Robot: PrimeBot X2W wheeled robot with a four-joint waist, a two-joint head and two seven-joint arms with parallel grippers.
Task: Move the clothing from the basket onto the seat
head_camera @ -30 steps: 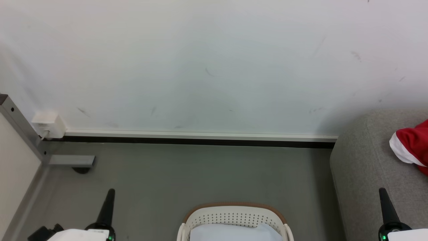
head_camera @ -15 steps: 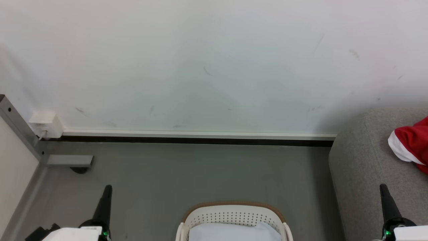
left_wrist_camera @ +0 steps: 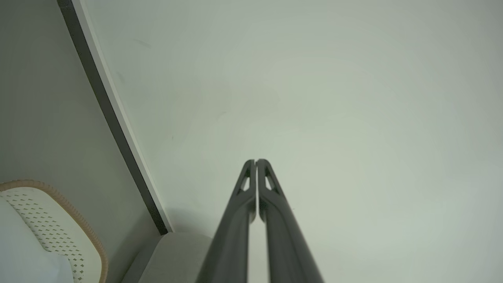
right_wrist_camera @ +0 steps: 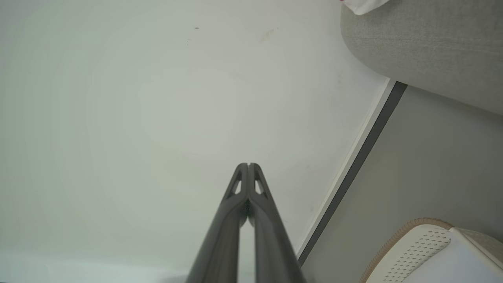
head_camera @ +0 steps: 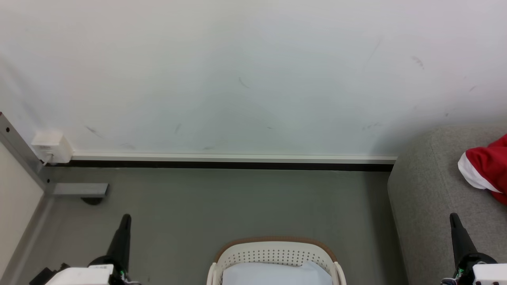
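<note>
Last second: the view drifted and both grippers rose and turned slightly. Red garment (head_camera: 486,172) on sofa (head_camera: 427,206), white cloth (head_camera: 277,276) in basket (head_camera: 277,254). Left gripper (left_wrist_camera: 256,161), right gripper (right_wrist_camera: 248,164): fingers together, empty; looks done.

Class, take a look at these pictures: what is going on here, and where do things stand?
Nothing is being handled at this moment. The red clothing lies on the grey sofa, not in the basket, which holds a white cloth. The left gripper and right gripper hang either side of the basket, fingers shut on nothing, pointing toward the wall.
</note>
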